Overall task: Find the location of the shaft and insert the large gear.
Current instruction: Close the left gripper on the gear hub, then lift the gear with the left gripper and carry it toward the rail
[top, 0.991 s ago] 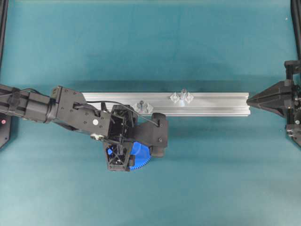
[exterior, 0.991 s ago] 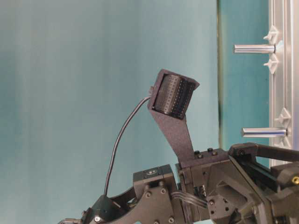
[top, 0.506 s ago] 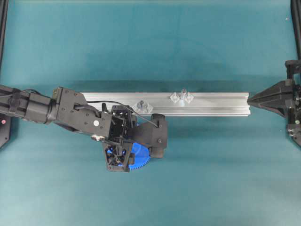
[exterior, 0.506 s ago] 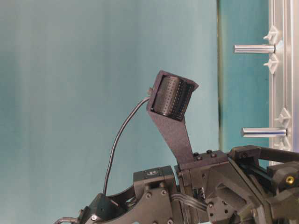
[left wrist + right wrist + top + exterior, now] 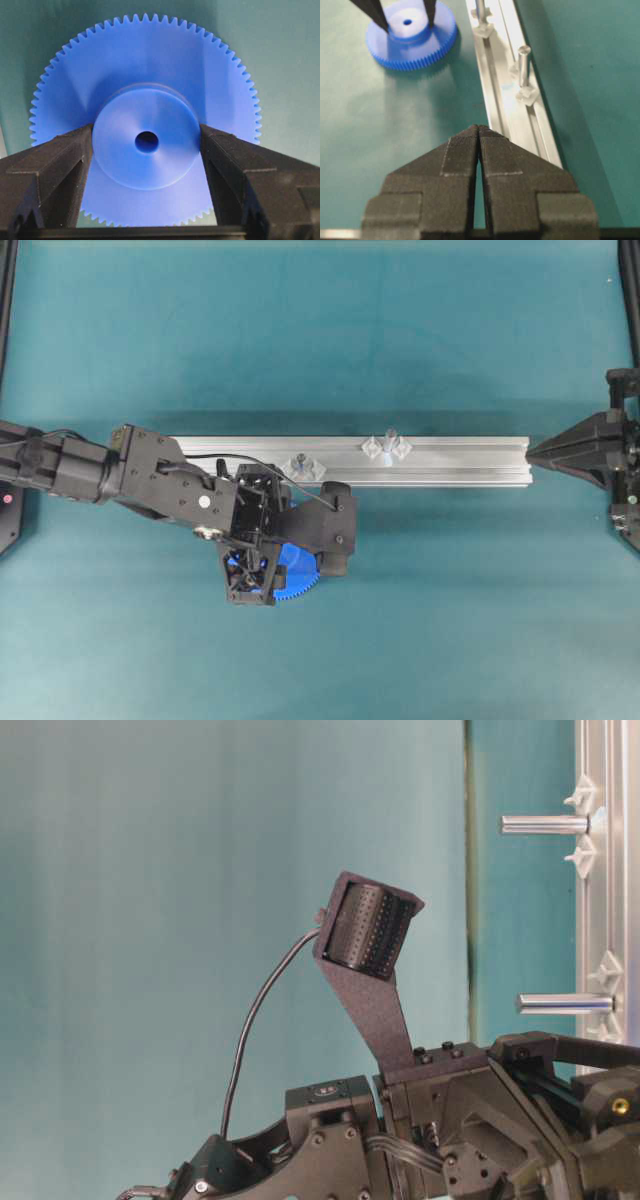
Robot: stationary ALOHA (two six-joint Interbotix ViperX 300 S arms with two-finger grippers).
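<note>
The large gear (image 5: pixel 145 70), bright blue with fine teeth, lies flat on the teal mat in front of the rail. My left gripper (image 5: pixel 146 136) is shut on its raised hub, one finger pressing each side. From overhead, only part of the gear (image 5: pixel 300 582) shows under the left gripper (image 5: pixel 250 578). The shaft (image 5: pixel 388 443), a pale upright pin between two clear mounts, stands on the rail to the right of the gear. It also appears in the right wrist view as the nearer pin, the shaft (image 5: pixel 523 62). My right gripper (image 5: pixel 530 452) is shut with nothing in it at the rail's right end.
A long aluminium rail (image 5: pixel 460 455) runs across the mat. A stubbier dark-topped pin (image 5: pixel 300 464) with clear mounts stands on it, just behind the left wrist. Black frame posts (image 5: pixel 630 280) stand at the left and right edges. Teal mat lies in front of and behind the rail.
The left gripper's jaws have come in against the gear's hub. The left arm has barely shifted and the right arm has not moved.
</note>
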